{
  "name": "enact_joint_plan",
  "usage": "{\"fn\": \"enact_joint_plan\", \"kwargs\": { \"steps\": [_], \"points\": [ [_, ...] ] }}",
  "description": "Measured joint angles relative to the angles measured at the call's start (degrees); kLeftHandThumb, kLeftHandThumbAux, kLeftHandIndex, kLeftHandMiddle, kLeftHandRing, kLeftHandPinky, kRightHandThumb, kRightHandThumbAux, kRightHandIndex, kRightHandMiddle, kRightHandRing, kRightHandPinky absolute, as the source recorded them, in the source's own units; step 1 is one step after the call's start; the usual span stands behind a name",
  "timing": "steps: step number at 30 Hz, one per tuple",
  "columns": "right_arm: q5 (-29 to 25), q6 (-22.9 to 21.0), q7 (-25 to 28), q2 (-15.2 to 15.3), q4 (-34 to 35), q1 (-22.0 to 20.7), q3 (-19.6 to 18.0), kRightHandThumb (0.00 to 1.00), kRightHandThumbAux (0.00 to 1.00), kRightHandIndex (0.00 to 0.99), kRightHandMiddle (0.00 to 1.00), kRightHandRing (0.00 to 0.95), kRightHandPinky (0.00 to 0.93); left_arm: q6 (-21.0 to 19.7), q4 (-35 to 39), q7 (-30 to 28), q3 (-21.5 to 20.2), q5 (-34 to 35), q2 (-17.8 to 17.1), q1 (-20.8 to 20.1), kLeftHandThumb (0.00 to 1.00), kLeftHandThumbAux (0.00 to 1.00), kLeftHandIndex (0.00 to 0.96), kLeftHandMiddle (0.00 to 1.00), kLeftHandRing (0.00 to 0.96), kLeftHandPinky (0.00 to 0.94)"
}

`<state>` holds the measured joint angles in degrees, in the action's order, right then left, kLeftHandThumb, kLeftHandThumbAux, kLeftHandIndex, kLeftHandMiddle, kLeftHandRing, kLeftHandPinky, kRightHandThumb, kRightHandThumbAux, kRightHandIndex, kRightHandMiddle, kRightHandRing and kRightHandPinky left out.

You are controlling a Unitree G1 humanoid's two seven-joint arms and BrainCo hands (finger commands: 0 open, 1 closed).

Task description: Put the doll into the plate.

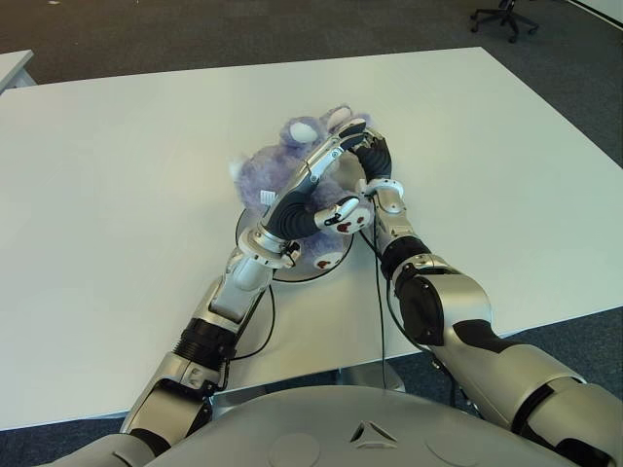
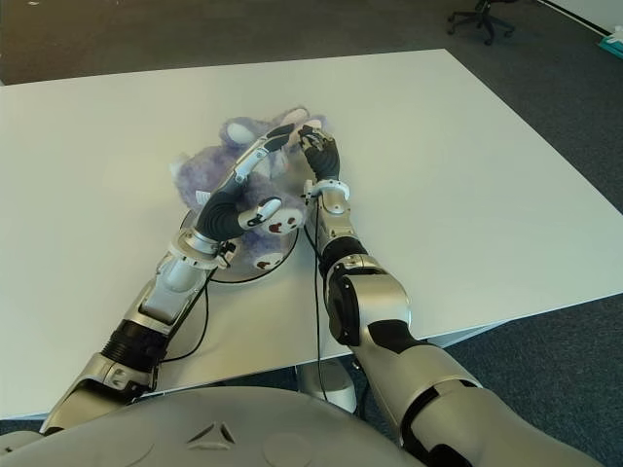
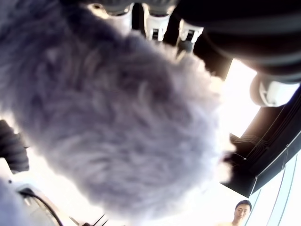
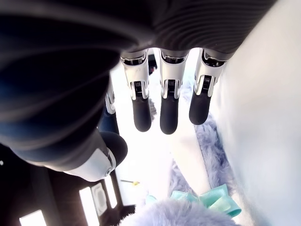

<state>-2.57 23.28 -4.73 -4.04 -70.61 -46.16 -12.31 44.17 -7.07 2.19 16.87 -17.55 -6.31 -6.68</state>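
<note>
A fluffy purple doll [image 1: 258, 175] with white paws lies on the dark-rimmed round plate [image 1: 300, 276] in the middle of the white table [image 1: 117, 195]. Part of its body hangs over the plate's far rim. My left hand [image 1: 316, 175] lies along the doll's top, fingers stretched out nearly straight toward its head. In the left wrist view the doll's fur [image 3: 117, 122] fills the space under the palm. At the doll's right side stands my right hand [image 1: 375, 156], fingers [image 4: 169, 113] loosely bent with a gap to the fur and the teal bow [image 4: 207, 200].
A black cable [image 1: 378, 292] runs from the right wrist down off the table's near edge. An office chair [image 1: 504, 15] stands on the floor at the far right. The corner of another table [image 1: 12, 66] shows at the far left. A person [image 3: 242, 209] appears in the left wrist view.
</note>
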Motion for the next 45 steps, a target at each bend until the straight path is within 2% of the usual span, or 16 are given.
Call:
{"fn": "enact_joint_plan", "kwargs": {
  "steps": [10,21,26,40,45],
  "points": [
    [0.3,0.0,-0.1,0.0,0.0,0.0,0.1,0.691,0.736,0.397,0.186,0.205,0.245,1.8,-0.3,-0.1,-0.2,0.6,-0.1,-0.1,0.267,0.258,0.0,0.0,0.0,0.0],
    [0.4,0.0,-0.4,0.0,0.0,0.0,0.2,0.693,0.735,0.398,0.233,0.251,0.286,3.8,-1.2,0.0,-0.9,0.8,0.2,-0.5,0.176,0.296,0.0,0.0,0.0,0.0],
    [0.5,0.0,-0.4,0.0,0.0,0.0,0.5,0.693,0.735,0.398,0.233,0.242,0.258,3.8,-1.5,0.0,-1.4,1.5,0.3,-0.7,0.162,0.311,0.0,0.0,0.0,0.0],
    [-1.0,0.0,0.9,0.0,0.0,0.0,-0.7,0.698,0.738,0.398,0.232,0.236,0.286,3.7,-1.8,0.0,-3.2,2.1,0.5,-1.0,0.132,0.367,0.0,0.0,0.0,0.0],
    [-1.4,0.0,1.2,0.0,0.0,0.0,-1.1,0.699,0.738,0.398,0.226,0.231,0.287,2.4,-1.2,0.0,-3.8,2.1,0.6,-1.0,0.117,0.365,0.0,0.002,0.0,0.0]
  ]
}}
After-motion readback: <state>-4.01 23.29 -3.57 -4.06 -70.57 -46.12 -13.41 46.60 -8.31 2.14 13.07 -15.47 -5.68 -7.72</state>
